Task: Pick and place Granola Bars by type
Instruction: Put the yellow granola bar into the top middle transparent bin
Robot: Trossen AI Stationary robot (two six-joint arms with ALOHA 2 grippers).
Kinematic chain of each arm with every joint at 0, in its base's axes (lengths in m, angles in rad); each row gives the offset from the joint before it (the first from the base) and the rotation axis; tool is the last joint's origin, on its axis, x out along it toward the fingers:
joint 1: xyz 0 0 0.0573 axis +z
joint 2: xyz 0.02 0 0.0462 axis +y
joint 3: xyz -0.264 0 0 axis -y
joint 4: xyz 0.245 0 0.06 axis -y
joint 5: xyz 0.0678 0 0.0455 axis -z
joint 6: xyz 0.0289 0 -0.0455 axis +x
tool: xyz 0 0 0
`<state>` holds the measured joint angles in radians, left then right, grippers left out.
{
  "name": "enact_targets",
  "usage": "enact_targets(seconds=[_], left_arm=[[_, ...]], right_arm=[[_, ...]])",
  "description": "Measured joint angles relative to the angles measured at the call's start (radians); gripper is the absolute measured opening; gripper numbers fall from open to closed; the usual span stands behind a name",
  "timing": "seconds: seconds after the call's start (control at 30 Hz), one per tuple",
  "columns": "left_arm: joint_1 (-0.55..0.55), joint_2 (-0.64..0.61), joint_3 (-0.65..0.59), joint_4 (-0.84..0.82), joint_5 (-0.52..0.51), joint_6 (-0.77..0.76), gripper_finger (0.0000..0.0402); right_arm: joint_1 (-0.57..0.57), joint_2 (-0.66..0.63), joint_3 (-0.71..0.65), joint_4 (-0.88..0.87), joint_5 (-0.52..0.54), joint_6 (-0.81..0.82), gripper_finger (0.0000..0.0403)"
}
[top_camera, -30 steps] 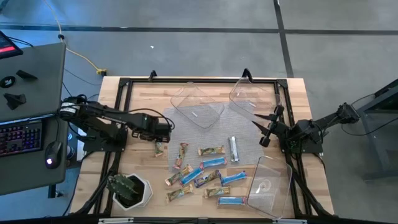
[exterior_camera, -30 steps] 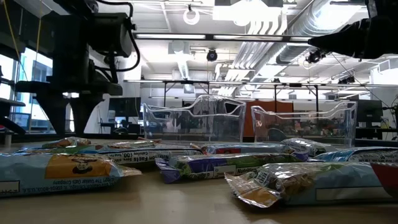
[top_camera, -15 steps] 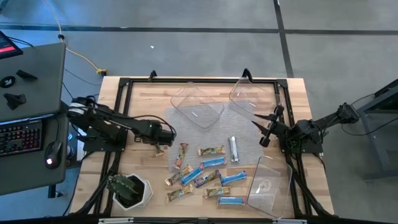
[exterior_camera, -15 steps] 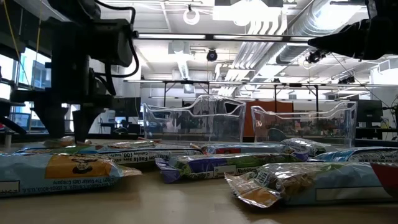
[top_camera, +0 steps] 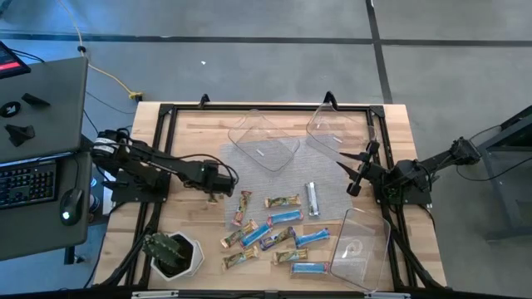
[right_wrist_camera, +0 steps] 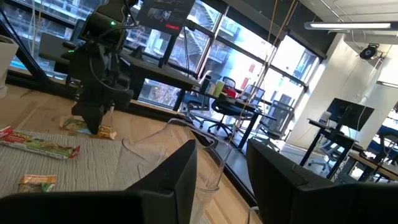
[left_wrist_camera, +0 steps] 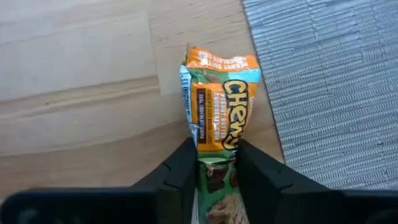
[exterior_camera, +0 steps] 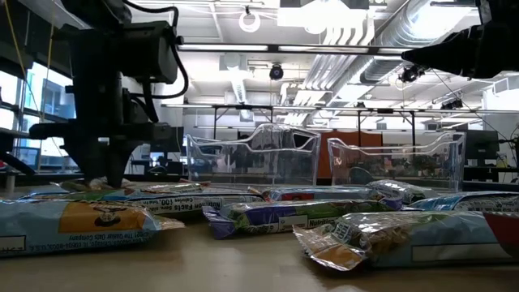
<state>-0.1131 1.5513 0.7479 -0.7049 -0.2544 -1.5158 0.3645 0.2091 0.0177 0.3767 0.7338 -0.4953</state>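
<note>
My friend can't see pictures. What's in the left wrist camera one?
The left gripper has its two dark fingers around a Chewy granola bar lying on the wooden table, right beside a grey mat.

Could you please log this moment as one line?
left gripper: closing around Chewy bar on table | right gripper: idle, open

The granola bar in the left wrist view reads "Chewy". In the low view, a blue-wrapped bar shows "100" and "Facts".
</note>
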Motion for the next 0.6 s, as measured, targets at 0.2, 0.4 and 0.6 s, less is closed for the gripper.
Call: enact_targets(seconds=[0.2,0.4,0.6], left_arm=[[0.003,-0.022,0.061,0.014,-0.083,0.154,0.007],[0.037,-0.061,0.205,0.008,-0.25,0.399,0.0068],[0.16,-0.066,0.37,0.089,-0.309,0.738,0.0068]], right_arm=[[0.0,0.0,0.0,0.0,0.0,0.0,0.0124],[0.0,0.0,0.0,0.0,-0.001,0.008,0.0124],[0.0,0.001,0.0,-0.002,-0.003,0.074,0.0124]])
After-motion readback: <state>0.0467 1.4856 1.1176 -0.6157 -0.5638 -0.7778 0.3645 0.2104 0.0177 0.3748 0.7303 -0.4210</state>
